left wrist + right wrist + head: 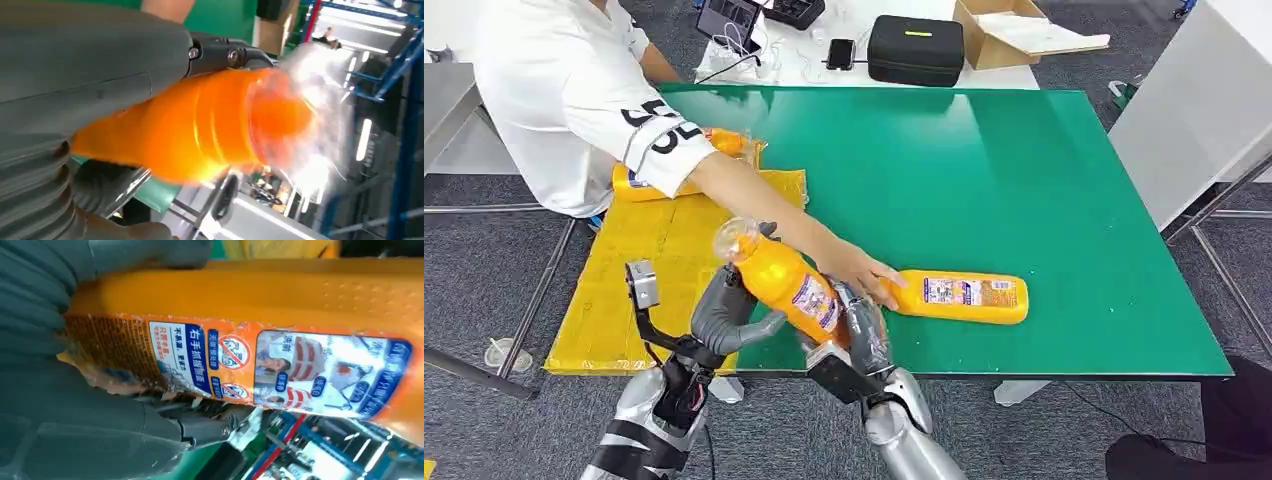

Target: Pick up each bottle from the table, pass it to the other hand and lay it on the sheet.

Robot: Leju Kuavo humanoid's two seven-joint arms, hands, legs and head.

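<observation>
Handover | both the left hand [724,318] and the right hand [861,335] are gripping the tilted bottle [786,283] | sheet [639,265] is lying to the left.

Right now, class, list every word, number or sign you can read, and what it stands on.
"右手抓握面": blue patch, label of the held orange bottle.
"洗前": same label, beside the photo.
Two crossed-out red circle signs: same label.
"55", partly folded: the person's white sleeve.
Label of the bottle on the table: too small.
</observation>
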